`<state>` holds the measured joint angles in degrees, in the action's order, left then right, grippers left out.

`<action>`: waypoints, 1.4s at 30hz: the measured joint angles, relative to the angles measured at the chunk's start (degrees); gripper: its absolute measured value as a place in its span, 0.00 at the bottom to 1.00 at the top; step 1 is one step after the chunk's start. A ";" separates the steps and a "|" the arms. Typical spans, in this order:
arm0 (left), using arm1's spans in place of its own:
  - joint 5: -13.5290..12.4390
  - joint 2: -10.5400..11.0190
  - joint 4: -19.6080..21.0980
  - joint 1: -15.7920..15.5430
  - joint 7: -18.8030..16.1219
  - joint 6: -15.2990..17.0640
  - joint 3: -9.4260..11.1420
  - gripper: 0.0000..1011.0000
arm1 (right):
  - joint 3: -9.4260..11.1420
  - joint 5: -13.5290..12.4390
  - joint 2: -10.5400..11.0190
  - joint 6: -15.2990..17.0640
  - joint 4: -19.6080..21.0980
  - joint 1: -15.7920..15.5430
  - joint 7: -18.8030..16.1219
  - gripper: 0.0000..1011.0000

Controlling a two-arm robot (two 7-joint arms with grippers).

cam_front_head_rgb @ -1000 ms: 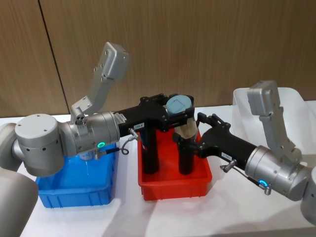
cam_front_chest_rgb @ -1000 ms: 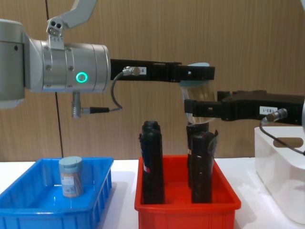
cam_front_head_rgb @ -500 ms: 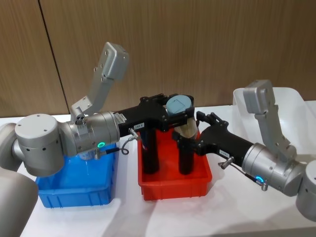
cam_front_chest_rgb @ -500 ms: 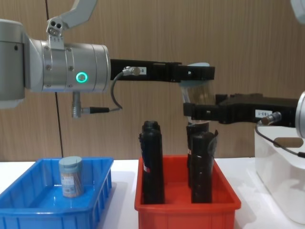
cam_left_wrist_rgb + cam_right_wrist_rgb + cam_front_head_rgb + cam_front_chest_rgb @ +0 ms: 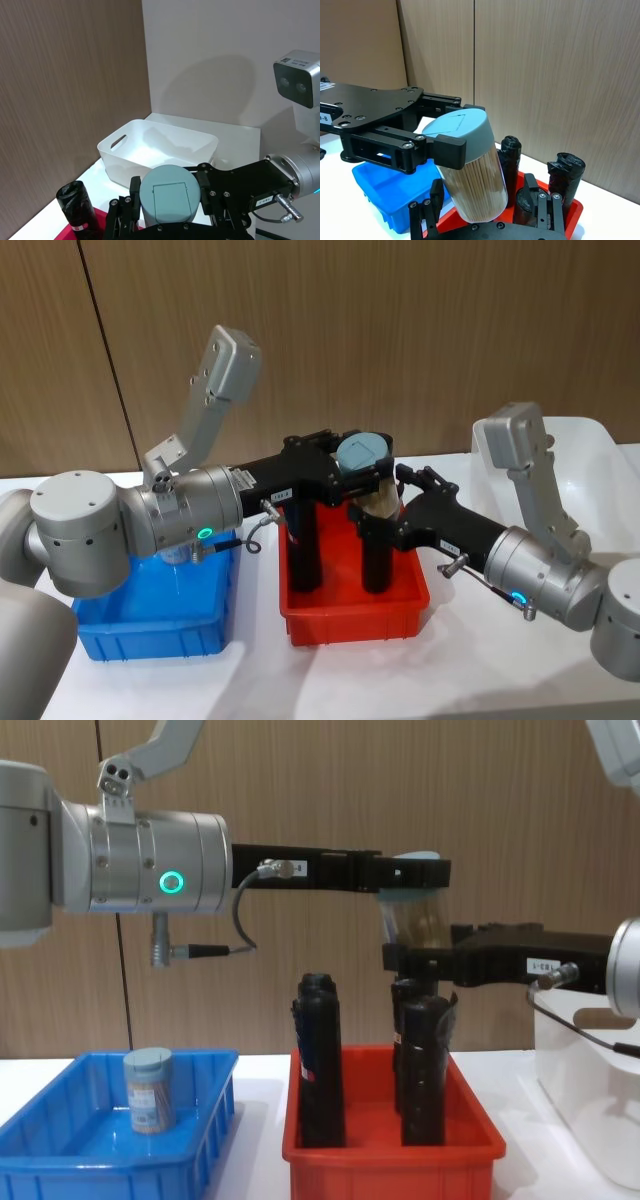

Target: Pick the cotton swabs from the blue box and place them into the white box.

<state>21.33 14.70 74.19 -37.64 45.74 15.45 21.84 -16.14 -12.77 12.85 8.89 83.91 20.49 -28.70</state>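
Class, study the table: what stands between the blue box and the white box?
The red bin, holding tall black cylinders, stands between the blue box and the white box; the chest and head views both show it.

Wood-panelled wall (image 5: pixel 400 330) behind a white table (image 5: pixel 250 680), perhaps cloth-covered.

Head view: high, angled down over the whole table (image 5: pixel 255 680). Chest view: low, level, side-on. Left wrist view: close above the held swab jar (image 5: pixel 166 201), facing the white box (image 5: pixel 120 159). Right wrist view: close, seemingly tilted downward at the same jar. Red bin (image 5: pixel 352 625) shared by all.
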 joint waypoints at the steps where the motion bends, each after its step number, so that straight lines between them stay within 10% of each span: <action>1: 0.00 0.00 0.00 0.00 0.00 0.00 0.00 0.66 | -0.03 0.00 -0.05 -0.20 -0.30 0.14 -0.01 0.99; 20: 0.02 0.00 0.01 0.00 -0.07 -0.04 -0.01 0.66 | -0.25 -0.44 -0.44 -3.05 -2.80 1.26 -0.40 0.72; 36: 0.10 0.00 0.00 0.00 -0.08 -0.09 -0.02 0.67 | -0.42 -1.14 -0.48 -4.01 -3.42 1.63 -0.26 0.72; 42: -0.04 0.02 -0.04 0.03 0.04 0.11 0.06 0.84 | -0.45 -1.38 -0.46 -4.26 -3.39 1.73 -0.01 0.72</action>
<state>21.29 14.72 74.14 -37.61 45.78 15.56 21.90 -16.58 -14.15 12.39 4.62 80.52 22.23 -28.71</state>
